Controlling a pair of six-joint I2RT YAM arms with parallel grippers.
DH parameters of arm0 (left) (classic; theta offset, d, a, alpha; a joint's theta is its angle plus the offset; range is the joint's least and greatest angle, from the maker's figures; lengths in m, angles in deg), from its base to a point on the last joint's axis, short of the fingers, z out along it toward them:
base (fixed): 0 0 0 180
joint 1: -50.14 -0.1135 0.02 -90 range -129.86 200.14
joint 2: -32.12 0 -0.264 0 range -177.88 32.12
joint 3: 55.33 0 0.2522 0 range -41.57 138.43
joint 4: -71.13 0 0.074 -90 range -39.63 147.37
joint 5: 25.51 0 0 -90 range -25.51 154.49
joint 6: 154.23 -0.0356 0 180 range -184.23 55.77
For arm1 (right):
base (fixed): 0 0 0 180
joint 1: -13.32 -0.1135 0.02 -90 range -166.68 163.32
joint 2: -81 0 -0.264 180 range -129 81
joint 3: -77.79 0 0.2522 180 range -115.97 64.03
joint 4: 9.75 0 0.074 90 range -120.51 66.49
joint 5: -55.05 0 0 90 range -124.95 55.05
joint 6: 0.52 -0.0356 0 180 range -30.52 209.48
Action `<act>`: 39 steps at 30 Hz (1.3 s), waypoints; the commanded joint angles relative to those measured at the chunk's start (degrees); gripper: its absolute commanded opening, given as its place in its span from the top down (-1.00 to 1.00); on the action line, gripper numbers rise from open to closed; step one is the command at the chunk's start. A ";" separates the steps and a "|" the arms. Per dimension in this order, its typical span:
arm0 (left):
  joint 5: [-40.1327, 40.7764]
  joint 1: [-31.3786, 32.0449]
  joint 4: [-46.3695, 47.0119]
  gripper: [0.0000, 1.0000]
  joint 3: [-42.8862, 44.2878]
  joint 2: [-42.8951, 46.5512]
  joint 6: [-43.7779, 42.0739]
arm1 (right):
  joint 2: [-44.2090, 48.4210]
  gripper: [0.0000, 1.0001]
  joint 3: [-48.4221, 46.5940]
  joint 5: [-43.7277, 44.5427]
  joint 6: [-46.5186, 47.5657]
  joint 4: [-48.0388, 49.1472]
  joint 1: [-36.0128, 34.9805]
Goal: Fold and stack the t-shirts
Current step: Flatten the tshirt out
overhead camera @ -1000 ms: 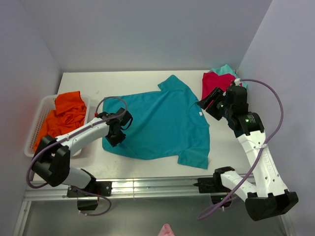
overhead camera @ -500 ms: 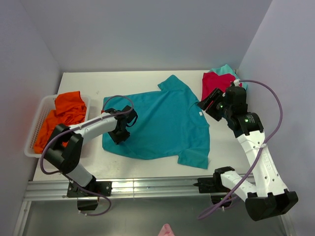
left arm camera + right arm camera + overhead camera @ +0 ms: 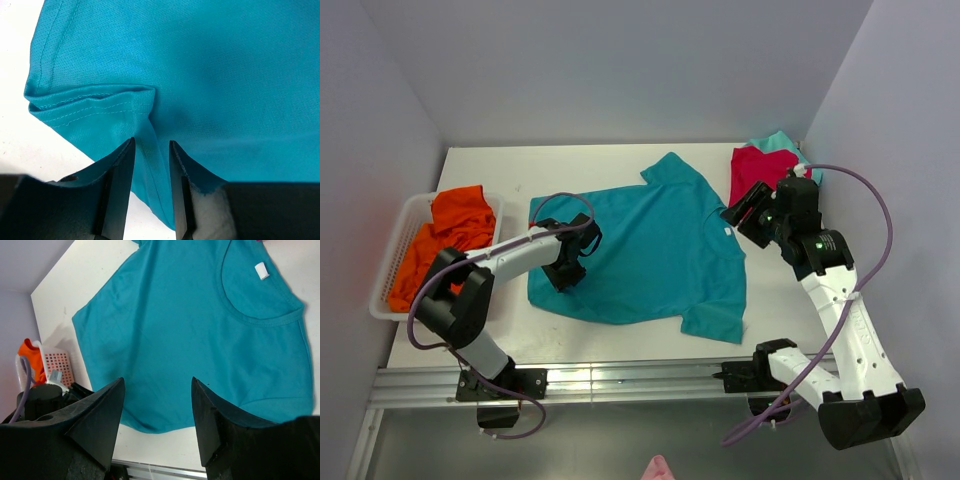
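Inward from the hem my left claw (image 3: 151, 141) has slid, jaws narrowly parted astride a raised pleat of the flat teal-blue cotton t-shirt (image 3: 650, 250). Bare white table (image 3: 480, 170) lies just beyond the doubled hem. Only the wrist view shows that pleat; overhead, my right claw (image 3: 157, 380) hangs partly open near the collar.

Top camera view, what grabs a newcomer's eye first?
The teal-blue t-shirt spread flat mid-table, with the left gripper open over a crease at its hem and the right gripper open near its collar. Next, the orange t-shirt in the white basket at left, and the red t-shirt at the far right corner.
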 commanded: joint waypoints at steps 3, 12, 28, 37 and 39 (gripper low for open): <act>0.38 0.33 1.12 0.24 -0.12 0.13 -0.86 | 1.08 -0.25 0.88 1.05 0.23 1.48 -0.28; -0.24 0.33 1.91 0.34 -0.73 -0.66 -1.12 | 1.08 -0.25 0.27 1.76 0.49 0.77 -0.28; 0.20 0.42 1.65 0.75 -2.49 0.31 -0.95 | 1.79 -0.25 1.85 1.58 -0.48 1.39 -0.28; 1.87 0.33 -1.77 0.99 -1.87 2.23 0.37 | 1.52 -0.25 1.06 2.11 -0.21 0.86 -0.28; 2.22 0.33 -2.83 0.99 -2.22 4.42 2.03 | 1.61 -0.25 1.06 2.11 -0.21 0.77 -0.28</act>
